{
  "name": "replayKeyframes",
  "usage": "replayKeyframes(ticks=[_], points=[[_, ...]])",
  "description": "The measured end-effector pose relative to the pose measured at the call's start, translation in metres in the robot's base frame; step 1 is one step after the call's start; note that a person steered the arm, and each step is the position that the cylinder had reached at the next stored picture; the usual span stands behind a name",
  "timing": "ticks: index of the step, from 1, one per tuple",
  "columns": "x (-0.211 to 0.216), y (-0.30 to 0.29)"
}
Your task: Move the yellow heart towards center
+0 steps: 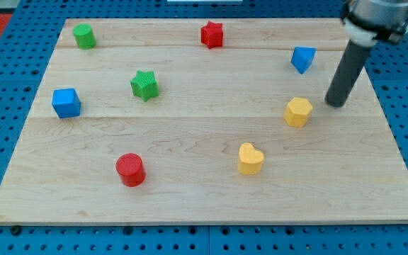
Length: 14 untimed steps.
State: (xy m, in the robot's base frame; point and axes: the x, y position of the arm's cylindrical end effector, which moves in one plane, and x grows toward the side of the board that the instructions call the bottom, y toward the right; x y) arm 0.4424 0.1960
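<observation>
No claw, only my tip (336, 105) just right of the yellow hexagon (298, 112), well apart from the yellow heart (250, 159).

Setting: robotics lab. Evidence: pale wooden board bench (204, 202) resting on blue perforated metal base plate (6, 49); dark cylindrical rod tool (336, 104).

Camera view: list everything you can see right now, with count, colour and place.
cylinder: 1, green, top left
star: 1, red, top centre
blue block: 1, blue, top right
green star: 1, green, left of centre
cube: 1, blue, left edge
yellow block: 1, yellow, right
heart: 1, yellow, bottom centre-right
red cylinder: 1, red, bottom left
board: 1, wooden
my tip: 1, dark, right of yellow block, apart
</observation>
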Motion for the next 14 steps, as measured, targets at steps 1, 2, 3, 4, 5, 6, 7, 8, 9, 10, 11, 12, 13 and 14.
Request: replayKeyframes(ticks=[1, 2, 3, 4, 5, 6, 7, 8, 9, 10, 11, 12, 13, 14], points=[[0.064, -0.007], [0.085, -0.041], [0.092, -0.071], [0.114, -0.083], [0.110, -0.137], [0.098, -0.173], [0.086, -0.150], [0.085, -0.124], [0.085, -0.104], [0.081, -0.095], [0.065, -0.086], [0.058, -0.109], [0.064, -0.170], [0.052, -0.217]])
